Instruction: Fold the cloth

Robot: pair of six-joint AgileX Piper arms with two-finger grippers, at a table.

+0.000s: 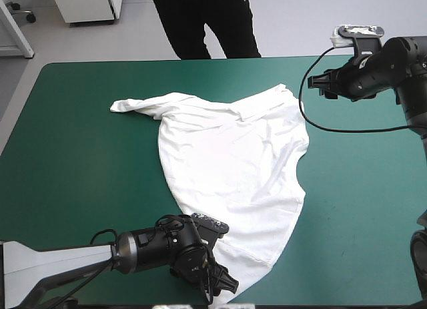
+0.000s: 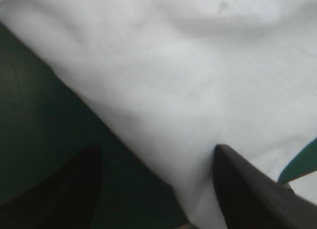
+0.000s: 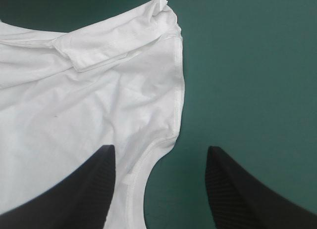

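The white T-shirt [image 1: 230, 162] lies spread and wrinkled across the middle of the table, one sleeve [image 1: 133, 106] stretched toward the far left. My left gripper [image 1: 219, 282] is low at the shirt's near hem by the table's front edge. In the left wrist view the left gripper [image 2: 157, 149] is open, and the T-shirt's [image 2: 198, 75] edge runs between its fingers. My right gripper [image 1: 321, 82] hovers off the shirt's far right corner. Seen from the right wrist, the right gripper [image 3: 159, 151] is open above the T-shirt's [image 3: 89, 90] hemmed edge, holding nothing.
Bare teal-green cover [image 1: 80, 182] stretches left of the shirt, with more bare cover [image 1: 360, 189] on its right. The table's front edge lies just beside the left gripper.
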